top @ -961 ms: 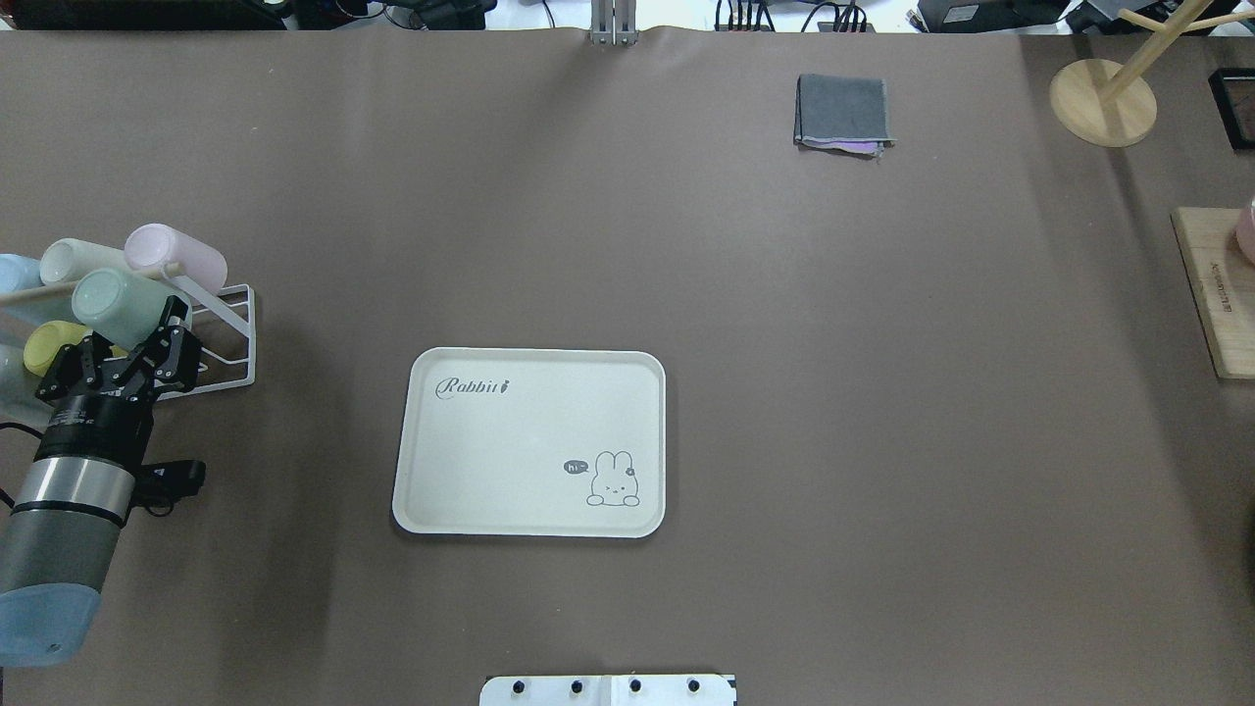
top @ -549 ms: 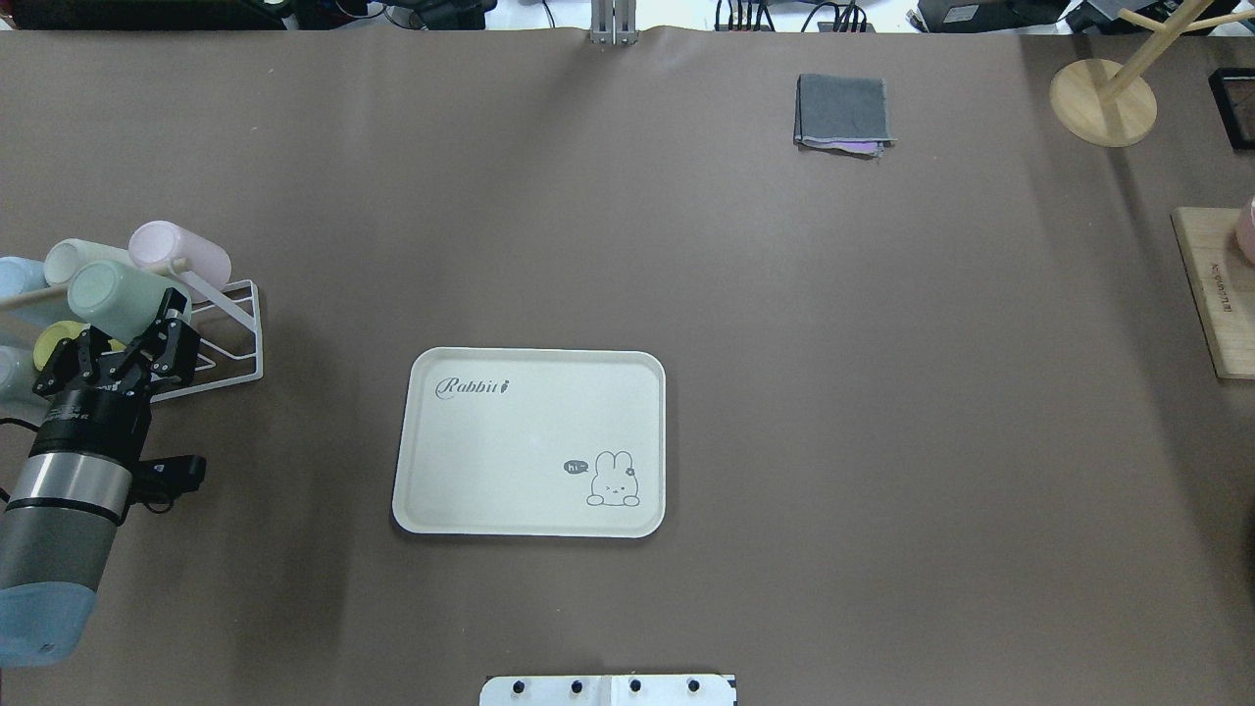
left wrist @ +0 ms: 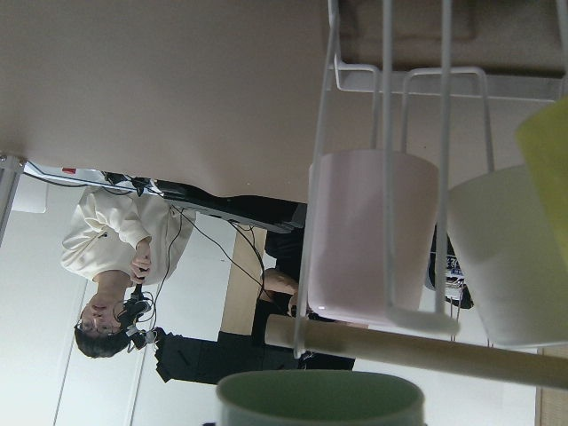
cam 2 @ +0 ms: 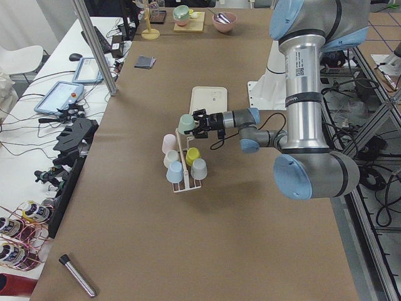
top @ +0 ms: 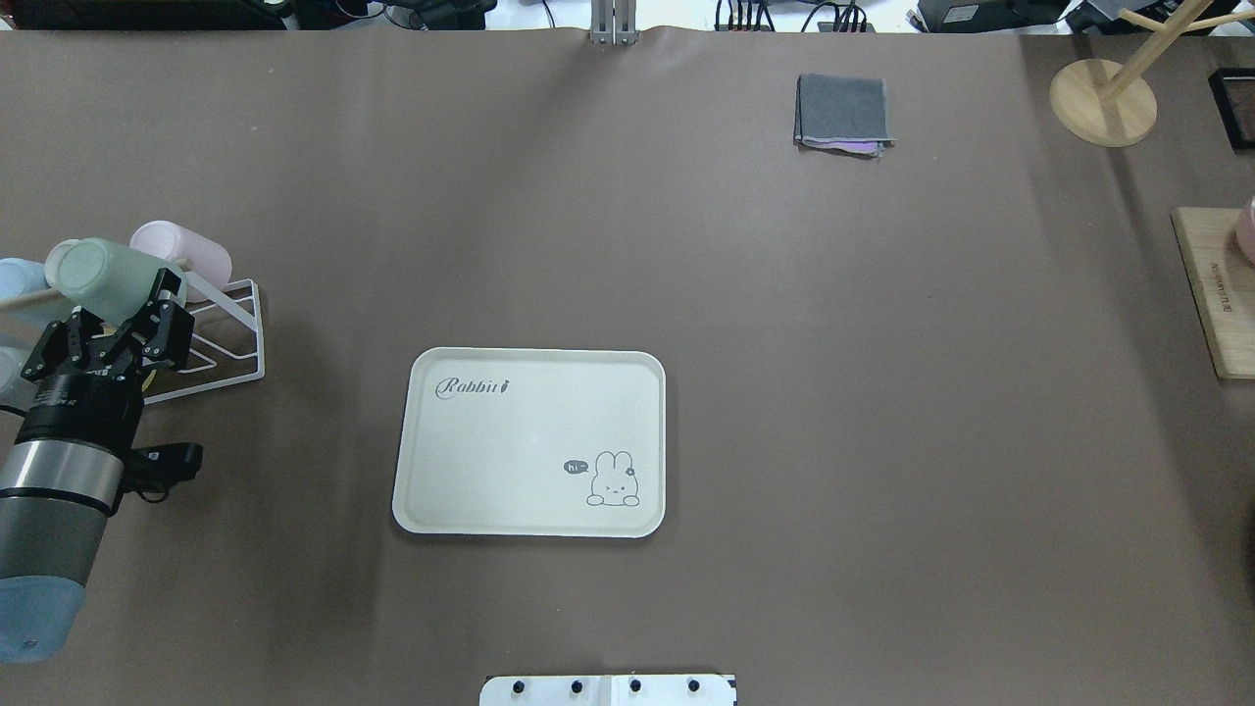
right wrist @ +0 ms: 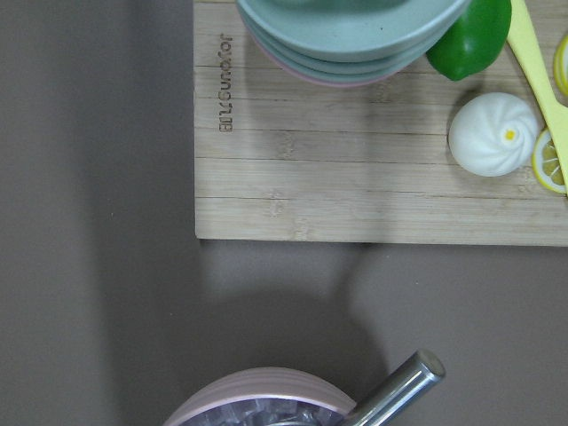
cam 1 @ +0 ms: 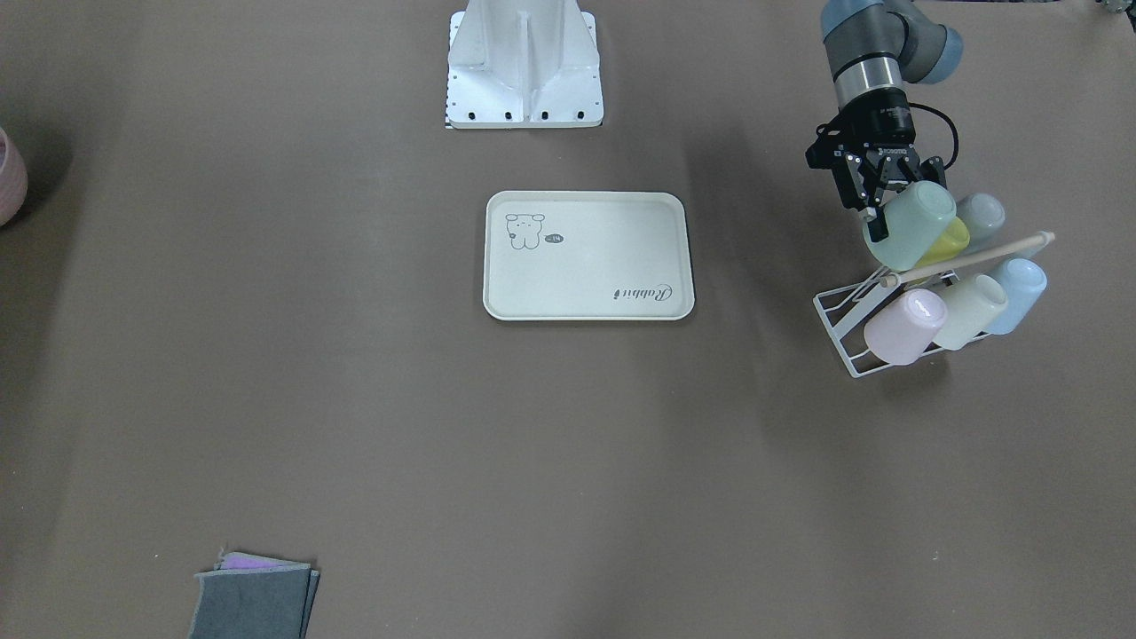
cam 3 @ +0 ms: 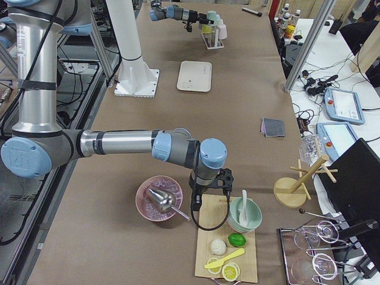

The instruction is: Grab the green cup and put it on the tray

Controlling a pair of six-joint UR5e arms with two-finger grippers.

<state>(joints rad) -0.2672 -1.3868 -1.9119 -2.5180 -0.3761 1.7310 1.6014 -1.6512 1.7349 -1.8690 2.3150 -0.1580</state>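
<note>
The pale mint green cup [top: 98,277] is upside down in my left gripper [top: 123,302], just above the white wire cup rack [top: 235,333] at the table's left end. The gripper is shut on the cup near its rim. In the front-facing view the green cup [cam 1: 910,226] and the gripper [cam 1: 898,209] are over the rack's far row. The cup's rim [left wrist: 319,399] shows at the bottom of the left wrist view. The cream tray [top: 510,451] lies flat mid-table, well right of the rack. My right gripper [cam 3: 209,178] hovers over a wooden board far away; I cannot tell its state.
The rack [cam 1: 843,328] holds a pink cup [cam 1: 905,326], a cream cup [cam 1: 972,311], a blue cup [cam 1: 1019,288] and a yellow-green cup [cam 1: 945,241] under a wooden rod [cam 1: 976,257]. A folded grey cloth [top: 843,113] and a wooden stand [top: 1103,98] lie at the far right.
My left gripper has moved up and to the left in the overhead view, carrying the green cup with it. The rack shifted slightly.
</note>
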